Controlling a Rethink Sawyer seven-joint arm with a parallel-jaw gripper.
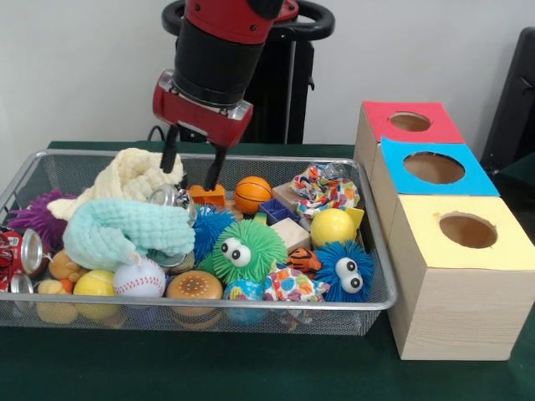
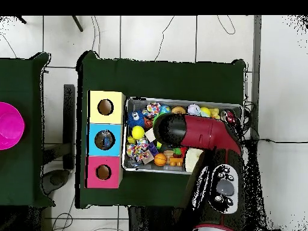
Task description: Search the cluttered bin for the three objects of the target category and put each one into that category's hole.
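The silver wire mesh bin point(image 1: 380, 251) sits on the green table, full of toys. It also shows in the overhead view point(image 2: 180, 100), partly under my arm. My gripper point(image 1: 192, 163) hangs over the bin's back left part, open and empty. One finger is by a cream cloth point(image 1: 134, 177) and the other is just above an orange block point(image 1: 206, 195). The red-topped wooden box point(image 1: 380, 113) with its round hole point(image 1: 410, 122) stands farthest back, right of the bin. The overhead view shows it point(image 2: 103, 172) left of the bin.
A blue-topped box point(image 1: 435, 168) and a yellow-topped box point(image 1: 468, 230) stand in front of the red one. The bin holds a mint cloth point(image 1: 125, 231), basketball point(image 1: 252, 193), baseball point(image 1: 139, 277), yellow ball point(image 1: 332, 226), green point(image 1: 244, 249) and blue point(image 1: 344, 269) fuzzy balls with eyes, and crushed cans point(image 1: 21, 251).
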